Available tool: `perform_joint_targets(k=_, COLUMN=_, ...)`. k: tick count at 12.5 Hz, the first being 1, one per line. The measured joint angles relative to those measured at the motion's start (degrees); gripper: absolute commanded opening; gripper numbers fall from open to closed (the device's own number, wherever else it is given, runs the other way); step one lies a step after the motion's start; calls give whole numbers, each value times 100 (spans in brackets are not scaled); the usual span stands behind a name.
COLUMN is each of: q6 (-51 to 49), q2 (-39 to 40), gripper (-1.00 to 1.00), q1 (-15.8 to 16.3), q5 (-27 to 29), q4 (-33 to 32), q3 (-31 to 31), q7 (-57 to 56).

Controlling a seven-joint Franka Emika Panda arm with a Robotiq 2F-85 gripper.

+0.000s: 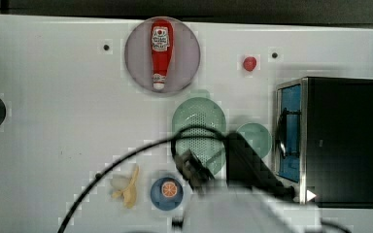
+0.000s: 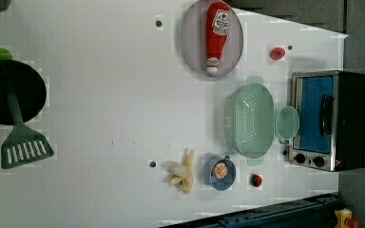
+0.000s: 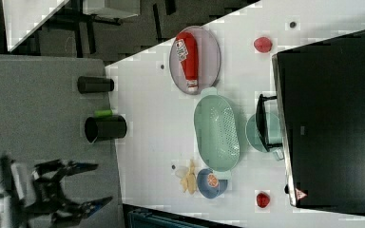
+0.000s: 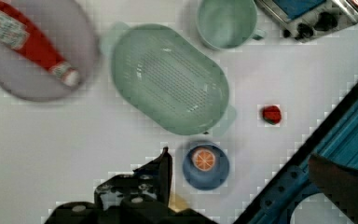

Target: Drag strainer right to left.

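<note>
The strainer (image 1: 198, 120) is a pale mint-green perforated colander with small rim tabs, standing on the white table between the grey plate and the blue bowl. It shows too in the left view (image 2: 249, 118), the right view (image 3: 216, 133) and the wrist view (image 4: 170, 79). A smaller solid mint cup (image 2: 286, 123) stands beside it, toward the toaster oven. My gripper (image 3: 100, 184) is open with nothing between its jaws, held well above the table. In the top view my arm (image 1: 233, 194) covers the strainer's lower edge. One dark finger (image 4: 165, 165) points toward the strainer's near rim.
A ketchup bottle (image 2: 217, 35) lies on a grey plate (image 2: 190, 42). A toaster oven (image 2: 328, 118) stands past the cup. A blue bowl (image 2: 220, 172) holding an orange slice and a banana (image 2: 183, 176) lie near the strainer. A black pan (image 2: 4, 92) and green spatula (image 2: 24, 147) sit far off.
</note>
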Motion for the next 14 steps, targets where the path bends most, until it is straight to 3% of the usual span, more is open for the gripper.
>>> perform_joint_targets(k=4, q6=887, q2=-169, gripper=100, q1=-19, q5=-110, q4=-336, q3=-86, q7=97)
perform_joint_targets(k=9, q6=2945, q2=1144, gripper=100, q1=-84, q5=-99, q4=-2059, q3=-66, q7=547)
perform_joint_targets(k=12, q6=4006, q2=1790, gripper=100, q1=-82, q5=-60, q4=-2809, q3=16, q7=1272)
perform_joint_targets(k=14, q6=4576, q2=2027, gripper=100, q1=-21, q5=8, q4=-2943, q3=39, q7=1818)
